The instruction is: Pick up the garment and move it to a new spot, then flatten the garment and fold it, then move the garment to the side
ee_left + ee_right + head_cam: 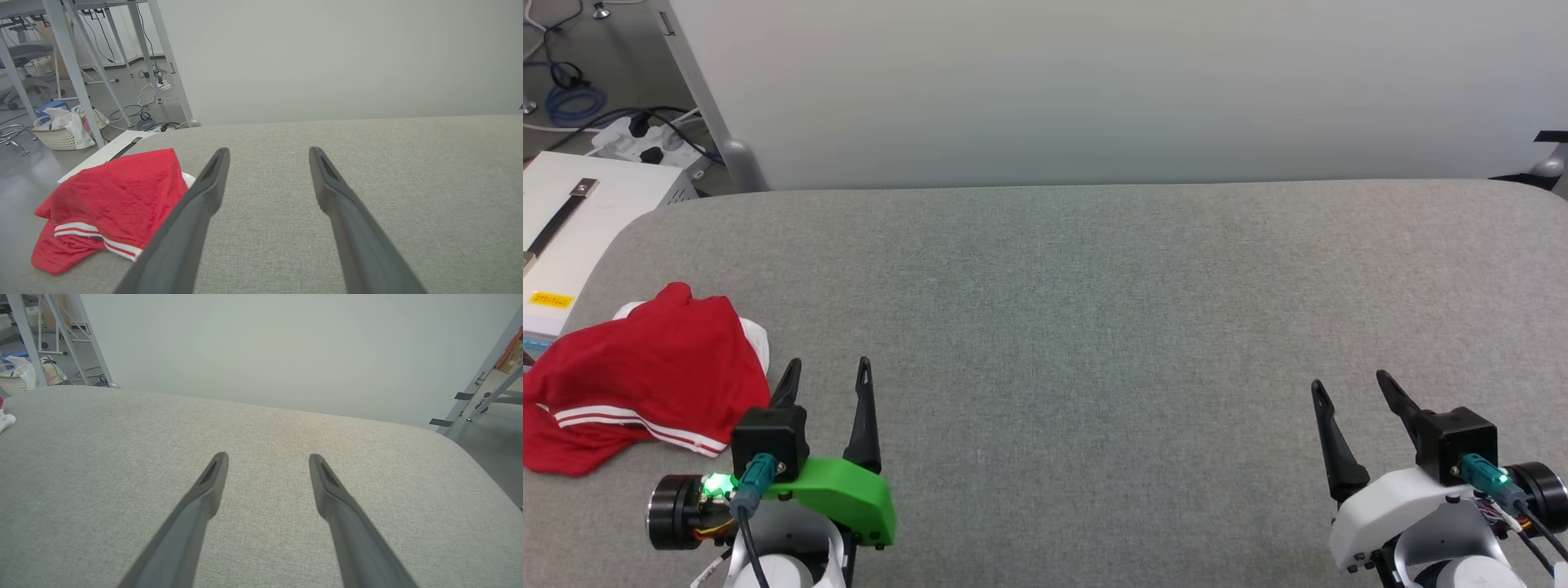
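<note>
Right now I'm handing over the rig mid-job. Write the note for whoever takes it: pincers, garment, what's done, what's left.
Pincers: the left pincer is open and empty, just right of the garment. The right pincer is open and empty, over the bare grey table at the near right.
Garment: a red top with striped trim, bunched in a heap at the table's near left edge.
Done: nothing visible; it is neither flattened nor folded.
Left: pick it up, move it to a new spot, flatten it, fold it, set it aside.
</note>
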Motion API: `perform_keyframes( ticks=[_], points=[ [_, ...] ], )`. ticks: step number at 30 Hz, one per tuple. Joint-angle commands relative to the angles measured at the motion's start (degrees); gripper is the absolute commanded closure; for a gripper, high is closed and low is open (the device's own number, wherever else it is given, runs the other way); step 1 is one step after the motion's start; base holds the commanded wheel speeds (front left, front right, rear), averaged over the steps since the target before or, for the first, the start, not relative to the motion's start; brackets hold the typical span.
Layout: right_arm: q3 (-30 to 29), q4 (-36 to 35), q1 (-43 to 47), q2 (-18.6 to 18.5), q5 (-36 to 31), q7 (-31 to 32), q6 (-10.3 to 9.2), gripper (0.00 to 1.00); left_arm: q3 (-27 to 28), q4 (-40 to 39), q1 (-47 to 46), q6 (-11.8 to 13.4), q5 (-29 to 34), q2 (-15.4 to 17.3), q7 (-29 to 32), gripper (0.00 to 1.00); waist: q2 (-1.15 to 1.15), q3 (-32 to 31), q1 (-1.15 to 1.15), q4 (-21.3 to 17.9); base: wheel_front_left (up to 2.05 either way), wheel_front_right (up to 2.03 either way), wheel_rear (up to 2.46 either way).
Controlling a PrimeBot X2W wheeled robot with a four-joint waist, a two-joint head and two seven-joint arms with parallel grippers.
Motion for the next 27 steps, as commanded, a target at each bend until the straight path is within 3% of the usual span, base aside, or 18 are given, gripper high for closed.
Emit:
perform_keyframes(
  ticks=[1,27],
  points=[
    [-0.18,0.29,-0.14,-0.01,0.39,-0.56,0.0,0.0,-0.29,0.42,-0.26,-0.02,-0.42,-0.01,-0.54,0.0,0.0,0.0,0.0,-0.01,0.0,0.0,0.0],
    [-1.66,-0.65,-0.31,-0.03,5.08,-3.11,0.01,0.0,-2.37,4.59,-1.74,-0.15,-3.26,-0.09,-4.35,0.0,0.0,-0.04,0.0,-0.18,0.0,0.0,0.0]
  ],
)
